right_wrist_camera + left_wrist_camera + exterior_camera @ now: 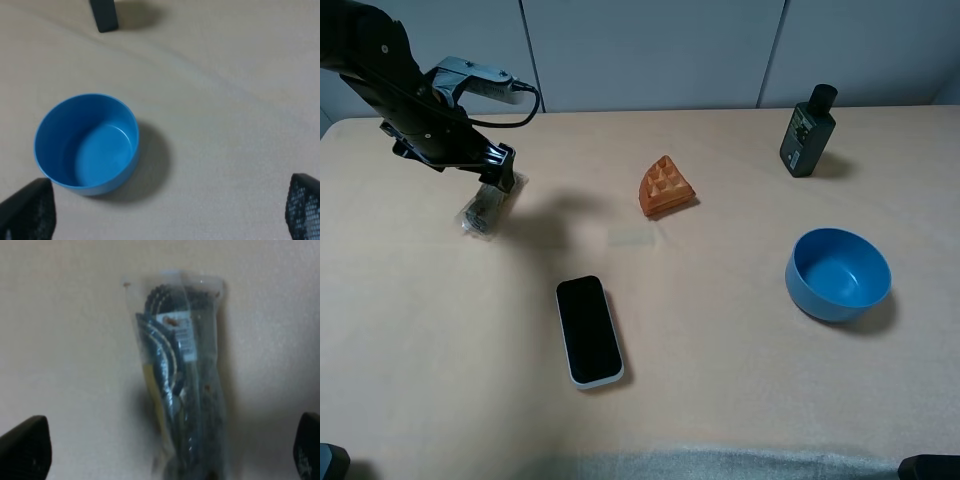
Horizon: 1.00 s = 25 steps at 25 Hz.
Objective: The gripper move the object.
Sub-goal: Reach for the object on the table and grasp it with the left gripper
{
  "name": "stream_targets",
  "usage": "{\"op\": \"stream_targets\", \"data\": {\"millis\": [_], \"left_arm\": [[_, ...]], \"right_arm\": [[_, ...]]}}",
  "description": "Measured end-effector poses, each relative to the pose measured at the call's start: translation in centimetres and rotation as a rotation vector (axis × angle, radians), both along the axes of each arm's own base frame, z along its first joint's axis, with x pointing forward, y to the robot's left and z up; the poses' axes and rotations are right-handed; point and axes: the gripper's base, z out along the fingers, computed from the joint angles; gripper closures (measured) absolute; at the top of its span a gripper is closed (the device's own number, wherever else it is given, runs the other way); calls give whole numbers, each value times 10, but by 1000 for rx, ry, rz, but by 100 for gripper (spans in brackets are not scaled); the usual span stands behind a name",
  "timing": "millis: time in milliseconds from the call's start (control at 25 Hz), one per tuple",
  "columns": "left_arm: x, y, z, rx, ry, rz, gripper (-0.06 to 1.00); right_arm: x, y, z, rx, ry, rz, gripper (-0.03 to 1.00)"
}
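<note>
The object, a small crinkly clear-plastic packet [482,212] with dark green-grey contents, lies on the beige table [720,380] at the far left. My left gripper [503,172] hangs just over its far end. In the left wrist view the packet [180,380] lies lengthwise between the two wide-apart fingertips [25,450], with bare table on both sides; the left gripper [165,447] is open and does not touch it. My right gripper [165,210] is open and empty, above the table beside the blue bowl [87,145].
An orange waffle wedge [665,187] lies at centre back. A phone [588,331] lies face up in front of it. The blue bowl [837,274] stands at the right. A dark green bottle [807,132] stands at the back right; its base shows in the right wrist view [103,15].
</note>
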Motion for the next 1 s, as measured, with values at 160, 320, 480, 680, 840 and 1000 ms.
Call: {"op": "stream_targets", "data": {"millis": [160,320,480,680,840,1000], "left_arm": [[3,-2,-12,-14,7,11,-2],[5,-3,-22,-19,12,14,-2],[6,-3,-34,-28,35,28,-2],[7,-4,-48,-36,61,43,-2],[7,-4,-53,-38,66,47,0],[7,-4,-52,-40,59,46,6]], "right_arm": [[0,0,0,0,0,0,28],[0,0,0,0,0,0,28],[0,0,0,0,0,0,28],[0,0,0,0,0,0,28],[0,0,0,0,0,0,28],[0,0,0,0,0,0,28]]}}
